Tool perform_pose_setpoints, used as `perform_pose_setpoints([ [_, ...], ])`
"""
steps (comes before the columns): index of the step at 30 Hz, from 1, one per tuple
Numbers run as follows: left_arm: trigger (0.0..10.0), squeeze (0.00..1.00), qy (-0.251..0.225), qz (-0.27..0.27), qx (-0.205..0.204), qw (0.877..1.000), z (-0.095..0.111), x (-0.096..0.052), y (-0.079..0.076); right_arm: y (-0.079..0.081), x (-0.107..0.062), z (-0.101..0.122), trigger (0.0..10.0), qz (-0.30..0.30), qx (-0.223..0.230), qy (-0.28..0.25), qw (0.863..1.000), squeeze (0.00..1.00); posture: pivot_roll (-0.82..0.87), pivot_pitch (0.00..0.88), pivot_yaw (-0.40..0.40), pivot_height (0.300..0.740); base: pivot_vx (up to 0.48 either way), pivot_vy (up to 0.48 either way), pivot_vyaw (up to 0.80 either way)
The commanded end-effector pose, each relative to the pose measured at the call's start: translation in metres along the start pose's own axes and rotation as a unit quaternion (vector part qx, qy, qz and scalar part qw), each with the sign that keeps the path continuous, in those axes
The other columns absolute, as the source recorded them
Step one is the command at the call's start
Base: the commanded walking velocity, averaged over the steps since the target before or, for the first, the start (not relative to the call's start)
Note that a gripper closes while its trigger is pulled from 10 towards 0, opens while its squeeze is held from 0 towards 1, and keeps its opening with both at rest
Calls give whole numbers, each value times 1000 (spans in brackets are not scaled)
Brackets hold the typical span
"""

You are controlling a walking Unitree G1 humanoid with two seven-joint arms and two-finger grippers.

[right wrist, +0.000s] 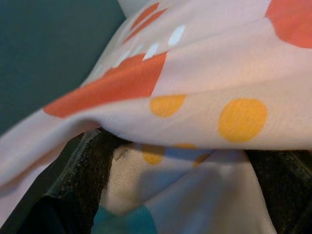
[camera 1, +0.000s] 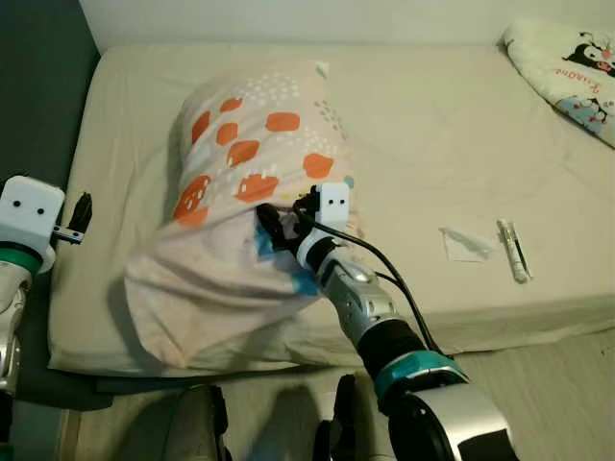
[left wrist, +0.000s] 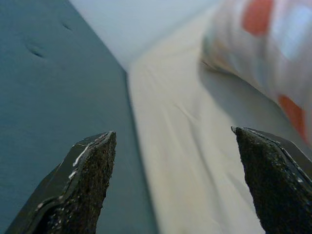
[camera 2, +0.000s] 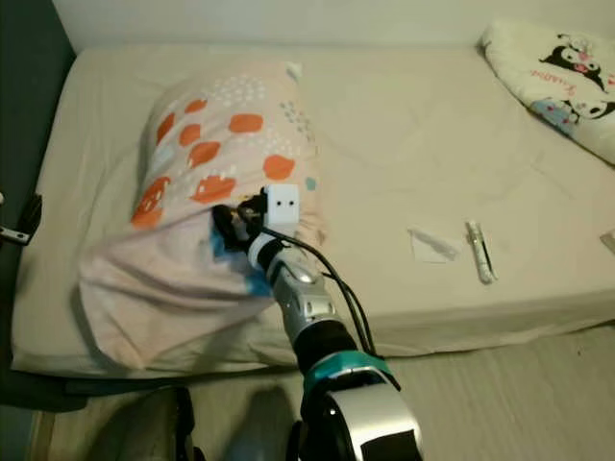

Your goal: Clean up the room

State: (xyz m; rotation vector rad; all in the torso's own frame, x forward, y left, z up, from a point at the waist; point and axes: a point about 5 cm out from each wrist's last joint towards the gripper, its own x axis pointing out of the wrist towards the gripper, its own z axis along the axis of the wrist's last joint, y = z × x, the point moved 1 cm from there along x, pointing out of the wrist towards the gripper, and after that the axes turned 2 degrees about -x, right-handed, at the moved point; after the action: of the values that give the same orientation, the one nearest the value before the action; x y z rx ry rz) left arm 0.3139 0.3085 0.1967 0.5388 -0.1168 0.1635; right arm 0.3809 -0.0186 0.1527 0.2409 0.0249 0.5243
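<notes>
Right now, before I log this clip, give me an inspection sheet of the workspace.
Surface: cream mattress, covered with a sheet.
Job's things: patterned pillow lying near its front left corner.
Clutter: clear wrapper beside a small white tube; cartoon-print cushion at the far right corner.
Grippers: right gripper with fingers in the pillow's fabric folds; left gripper open beside the bed's left edge.
Cables: black cable along the right arm.
Surroundings: dark teal headboard on the left.

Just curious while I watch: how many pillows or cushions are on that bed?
2. The patterned pillow lies on the bed's left half, with the right gripper on its cover. A cartoon-print cushion sits at the far right corner, partly cut off.
</notes>
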Motion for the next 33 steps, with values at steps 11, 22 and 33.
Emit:
perform_pose_setpoints([
  [11, 10000, 0, 100, -184, -37, 977, -46, -60, -104, -66, -82, -93, 10000, -67, -116, 168, 977, 0, 183, 202, -21, 615, 0, 0, 0],
  [22, 10000, 0, 112, -389, -149, 902, 9, -153, -121, -149, -166, -42, 10000, -151, -189, 88, 966, 0, 156, 215, 19, 615, 0, 0, 0],
  [33, 10000, 0, 227, -471, -239, 818, -17, -178, -130, -140, -184, -63, 10000, 8, -246, 211, 946, 0, 165, 218, 4, 615, 0, 0, 0],
])
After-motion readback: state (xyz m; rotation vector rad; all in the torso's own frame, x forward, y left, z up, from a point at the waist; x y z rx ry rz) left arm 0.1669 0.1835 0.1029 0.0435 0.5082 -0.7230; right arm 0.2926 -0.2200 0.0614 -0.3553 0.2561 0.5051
